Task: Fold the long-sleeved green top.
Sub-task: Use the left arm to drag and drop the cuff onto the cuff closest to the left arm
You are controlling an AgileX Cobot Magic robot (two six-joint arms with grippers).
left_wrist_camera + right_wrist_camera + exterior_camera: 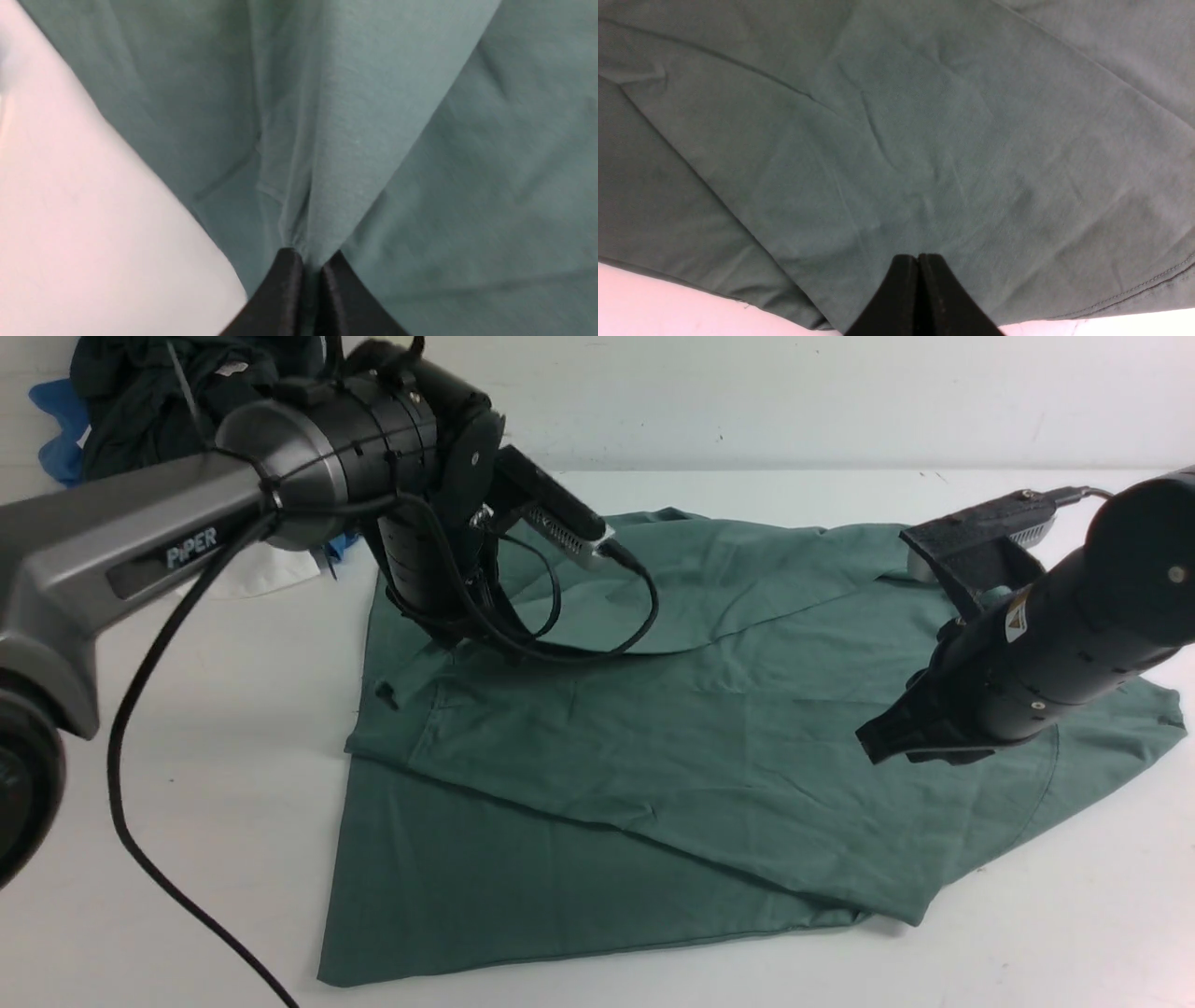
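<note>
One sage-green top (653, 756), partly folded, layered, creased

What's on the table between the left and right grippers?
Only the green top, its folded cloth filling the stretch from left gripper to right gripper; a black cable loops over it. Front view shows it.

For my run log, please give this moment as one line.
top: partly folded, on table | left gripper: shut on top's fold | right gripper: shut, no cloth between jaws
</note>
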